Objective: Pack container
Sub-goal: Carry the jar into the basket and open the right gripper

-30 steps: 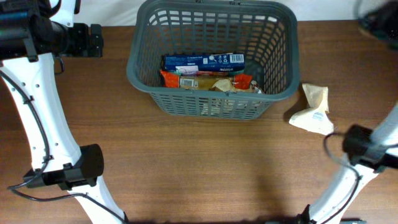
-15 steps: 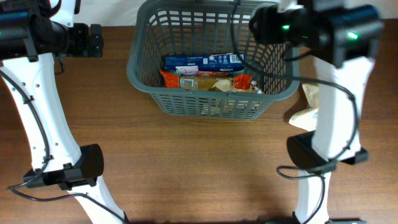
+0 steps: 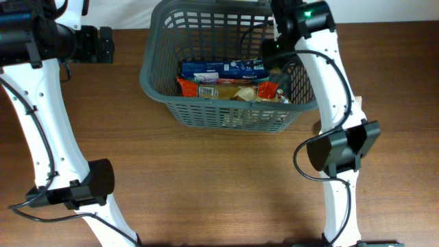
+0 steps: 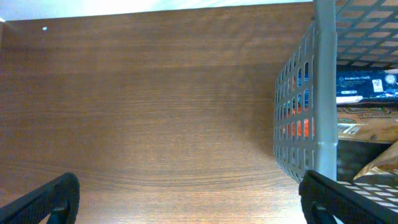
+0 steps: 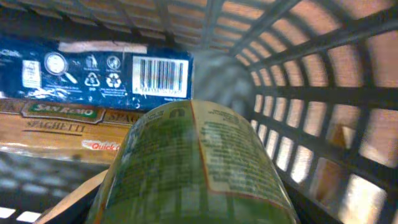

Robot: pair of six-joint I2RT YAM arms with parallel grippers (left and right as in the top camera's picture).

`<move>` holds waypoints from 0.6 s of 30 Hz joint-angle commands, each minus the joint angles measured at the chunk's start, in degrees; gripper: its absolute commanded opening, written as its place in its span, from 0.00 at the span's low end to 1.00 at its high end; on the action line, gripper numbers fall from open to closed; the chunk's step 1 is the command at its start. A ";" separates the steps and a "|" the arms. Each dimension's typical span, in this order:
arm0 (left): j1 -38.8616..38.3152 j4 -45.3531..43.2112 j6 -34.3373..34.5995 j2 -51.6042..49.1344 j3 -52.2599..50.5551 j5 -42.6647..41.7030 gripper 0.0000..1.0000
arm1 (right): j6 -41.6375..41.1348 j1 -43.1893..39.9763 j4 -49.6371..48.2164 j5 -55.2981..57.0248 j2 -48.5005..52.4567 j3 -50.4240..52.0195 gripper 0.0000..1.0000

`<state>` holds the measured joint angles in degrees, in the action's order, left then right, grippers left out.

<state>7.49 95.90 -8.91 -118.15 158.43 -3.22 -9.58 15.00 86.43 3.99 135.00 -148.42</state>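
Right gripper (image 3: 271, 49) clamps a green-labelled can (image 5: 193, 162) inside the basket (image 3: 146, 68), blue box (image 5: 93, 71) and spaghetti pack (image 5: 56, 127) beneath it; left gripper (image 4: 186, 199) gapes, basket rightward.

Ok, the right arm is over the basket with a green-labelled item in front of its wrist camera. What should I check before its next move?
1. Right hand inside the basket rim: ok.
2. Firm grip on the green-labelled can: cannot tell, the fingers are hidden in the wrist view.
3. Free landing spot: cannot tell; the blue box and the spaghetti pack lie just beyond the can.
4. Clearance from the basket's right wall: ok, a gap shows in the wrist view.
5. Left hand out of the way: ok, it is open over bare table outside the basket.
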 commanded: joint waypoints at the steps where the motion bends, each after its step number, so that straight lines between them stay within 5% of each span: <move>1: 0.17 -0.02 0.72 0.09 -0.15 -0.85 0.99 | 0.39 0.02 -2.38 -3.74 -0.46 4.31 0.08; 2: 0.17 -0.02 0.72 0.09 -0.15 -0.85 0.99 | 0.39 0.02 -2.62 -3.85 -0.46 4.83 0.16; 3: 0.17 -0.02 0.72 0.09 -0.15 -0.85 0.99 | 0.39 0.02 -2.80 -3.45 -0.46 5.35 0.52; 4: 0.17 -0.04 0.72 0.09 -0.15 -0.85 0.99 | 0.42 0.02 -2.86 -3.17 -0.48 5.29 0.57; 8: 0.20 -0.02 0.72 0.09 -0.15 -0.85 0.99 | 1.62 -0.46 -1.07 3.80 -3.54 0.96 0.66; 12: 0.17 -0.02 0.72 0.09 -0.15 -0.85 0.99 | 2.29 -1.66 2.99 8.22 -11.85 -8.50 0.86; 18: 0.20 -0.02 0.72 0.09 -0.15 -0.85 0.99 | 1.88 -12.17 5.64 4.33 -27.32 -7.65 0.87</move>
<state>7.49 95.92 -8.91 -118.15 158.43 -3.22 -7.51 9.30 91.66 9.87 113.84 -156.42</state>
